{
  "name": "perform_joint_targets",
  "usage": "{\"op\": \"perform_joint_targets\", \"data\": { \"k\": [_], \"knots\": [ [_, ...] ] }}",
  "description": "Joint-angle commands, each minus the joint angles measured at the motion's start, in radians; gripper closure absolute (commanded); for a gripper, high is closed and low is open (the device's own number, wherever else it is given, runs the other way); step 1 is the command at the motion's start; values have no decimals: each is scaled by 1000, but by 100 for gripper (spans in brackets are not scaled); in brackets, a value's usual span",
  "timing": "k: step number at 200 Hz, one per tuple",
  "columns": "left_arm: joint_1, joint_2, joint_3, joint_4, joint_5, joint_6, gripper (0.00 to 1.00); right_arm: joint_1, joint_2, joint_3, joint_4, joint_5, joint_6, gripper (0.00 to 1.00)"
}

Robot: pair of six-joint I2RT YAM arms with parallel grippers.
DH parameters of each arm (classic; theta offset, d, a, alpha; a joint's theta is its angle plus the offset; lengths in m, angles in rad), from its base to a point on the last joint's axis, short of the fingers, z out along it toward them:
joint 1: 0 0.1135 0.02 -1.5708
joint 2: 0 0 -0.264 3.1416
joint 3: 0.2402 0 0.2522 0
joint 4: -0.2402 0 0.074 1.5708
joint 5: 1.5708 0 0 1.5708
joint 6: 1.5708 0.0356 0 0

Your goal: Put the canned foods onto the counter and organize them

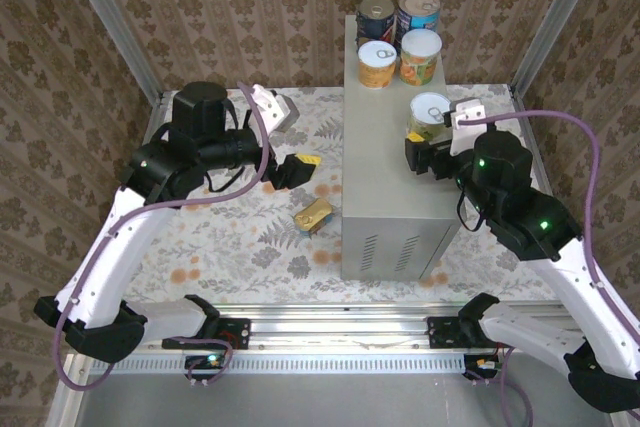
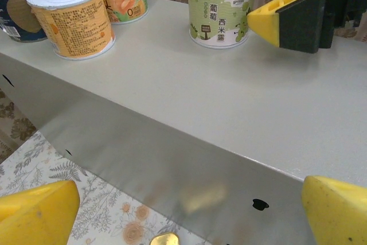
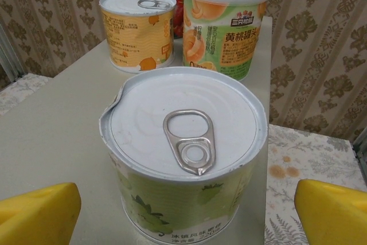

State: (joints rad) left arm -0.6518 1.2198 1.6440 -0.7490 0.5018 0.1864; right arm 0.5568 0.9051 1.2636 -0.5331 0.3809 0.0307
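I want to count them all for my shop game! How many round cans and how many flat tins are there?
Round cans: 5
Flat gold tin: 1
Total: 6

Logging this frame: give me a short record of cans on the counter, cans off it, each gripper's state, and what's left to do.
on counter: five round cans: green can, orange can, peach can, dark can, blue can
off counter: gold tin, on the floral floor left of the counter
left gripper: open, empty, raised beside the counter's left side
right gripper: open, fingers either side of the green can, not closed on it
left to do: gold tin not yet on the counter
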Motion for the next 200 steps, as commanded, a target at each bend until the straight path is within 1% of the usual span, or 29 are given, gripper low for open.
{"op": "perform_joint_targets", "data": {
  "k": [1, 40, 111, 159, 200],
  "knots": [
    [8, -18, -17, 43, 30, -30, 0, -9, 0, -27, 76, -1, -3, 3],
    [11, -17, -13, 41, 30, -28, 0, -23, 27, -45, 126, 0, -3, 7],
    [21, -17, -19, 53, 34, -28, 0, -85, 74, -71, 208, -55, -24, 27],
    [32, -16, -24, 62, 40, -34, 0, -149, 126, -51, 231, -130, -32, 29],
    [37, -17, -24, 62, 37, -33, 0, -177, 164, -45, 252, -176, -58, 30]
  ]
}}
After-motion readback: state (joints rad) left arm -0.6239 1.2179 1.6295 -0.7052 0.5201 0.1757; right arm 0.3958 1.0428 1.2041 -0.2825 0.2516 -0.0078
